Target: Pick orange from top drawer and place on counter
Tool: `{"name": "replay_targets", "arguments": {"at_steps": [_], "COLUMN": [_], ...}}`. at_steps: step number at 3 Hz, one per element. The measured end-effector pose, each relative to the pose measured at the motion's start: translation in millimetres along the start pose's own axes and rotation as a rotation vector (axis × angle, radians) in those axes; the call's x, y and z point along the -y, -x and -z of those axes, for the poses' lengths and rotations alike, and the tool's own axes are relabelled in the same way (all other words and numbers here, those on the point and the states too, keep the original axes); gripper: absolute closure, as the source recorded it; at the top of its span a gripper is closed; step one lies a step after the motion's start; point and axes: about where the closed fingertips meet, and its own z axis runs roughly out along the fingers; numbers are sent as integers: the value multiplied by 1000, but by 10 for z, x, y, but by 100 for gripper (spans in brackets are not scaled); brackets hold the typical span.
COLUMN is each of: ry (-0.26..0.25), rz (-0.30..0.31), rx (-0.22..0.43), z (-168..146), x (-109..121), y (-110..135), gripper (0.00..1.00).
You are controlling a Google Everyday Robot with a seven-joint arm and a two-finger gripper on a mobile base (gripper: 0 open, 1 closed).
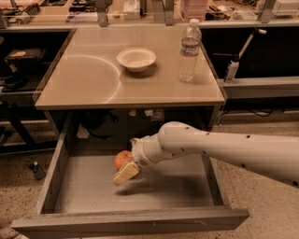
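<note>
The orange (pixel 121 158) lies on the grey floor of the open top drawer (pixel 88 186), near its back and left of centre. My gripper (pixel 124 169) is down inside the drawer, right against the orange on its front right side, and partly covers it. The white arm (pixel 219 149) reaches in from the right. The glossy beige counter (pixel 93 79) sits above the drawer.
A white bowl (pixel 136 59) and a clear water bottle (pixel 189 50) stand on the counter. The drawer's thick front board (pixel 135 223) juts toward me. A cluttered workbench (pixel 140 11) runs along the back. Dark shelving stands at the left.
</note>
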Motion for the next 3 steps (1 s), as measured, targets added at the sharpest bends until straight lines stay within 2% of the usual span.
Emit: {"name": "replay_targets", "arguments": {"at_steps": [1, 3], "ry": [0, 0], "rz": [0, 0], "rx": [0, 0], "z": [0, 0], "x": [0, 0], "y": [0, 0], "gripper": [26, 74]}}
